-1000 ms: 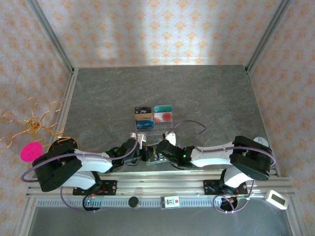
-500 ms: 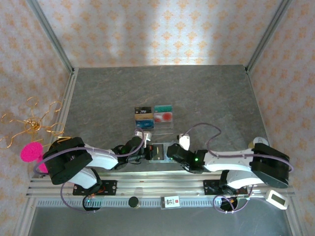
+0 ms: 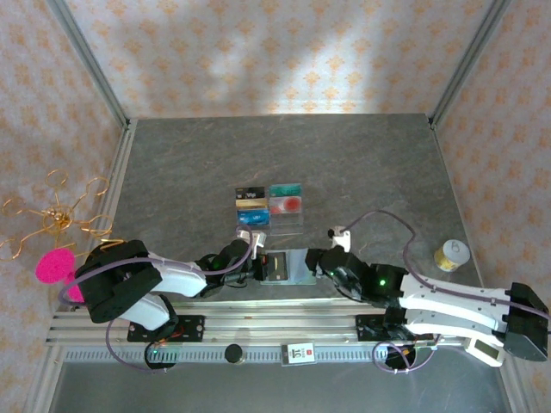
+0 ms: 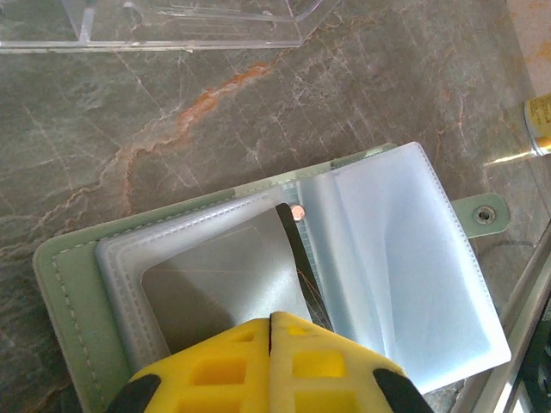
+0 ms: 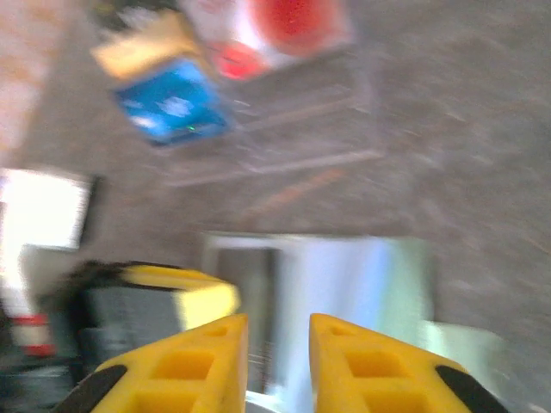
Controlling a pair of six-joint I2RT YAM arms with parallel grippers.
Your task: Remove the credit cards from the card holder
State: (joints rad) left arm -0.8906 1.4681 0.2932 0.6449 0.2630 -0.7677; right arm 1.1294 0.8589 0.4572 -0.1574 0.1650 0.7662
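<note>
Grey stone counter (image 3: 362, 172) as before. Right arm (image 3: 448, 297) now swung low and out to right, uncovering small can (image 3: 450, 255). Clear tray (image 3: 269, 206) of colourful cards unmoved, just beyond card holder (image 3: 297, 265). Card holder lies unfolded near front edge, pale pocket leaf now flat on right. Left end effector (image 4: 271, 323) pressed together, resting on card holder's left pockets. Right end effector (image 5: 278, 331) backed off to its right edge, slightly spread, empty. Dark card (image 3: 275, 267) still pocketed: extraction likely next
</note>
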